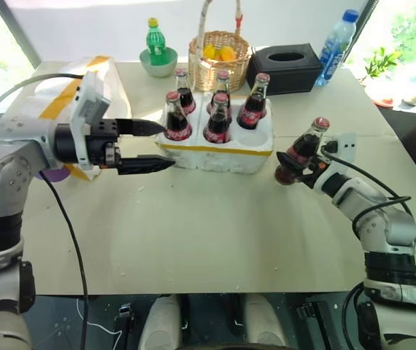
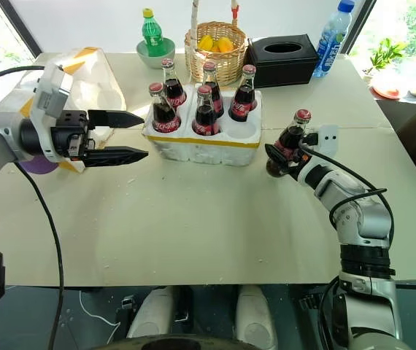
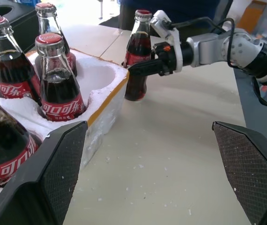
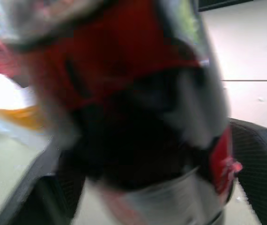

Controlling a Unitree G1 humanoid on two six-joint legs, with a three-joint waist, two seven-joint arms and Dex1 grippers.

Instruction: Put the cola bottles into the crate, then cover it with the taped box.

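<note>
The crate, a low white foam block with a yellow band, sits mid-table with several cola bottles upright in its wells. Its front right well is empty. To the right of the crate, my right gripper is closing around one more cola bottle, which tilts with its base at the table top. My left gripper hangs open just left of the crate, pointing at it, with nothing between its fingers. The taped box lies behind my left arm, partly hidden.
Along the far edge stand a green soda bottle in a green bowl, a wicker basket, a black tissue box and a blue-capped water bottle. Bare table stretches in front of the crate.
</note>
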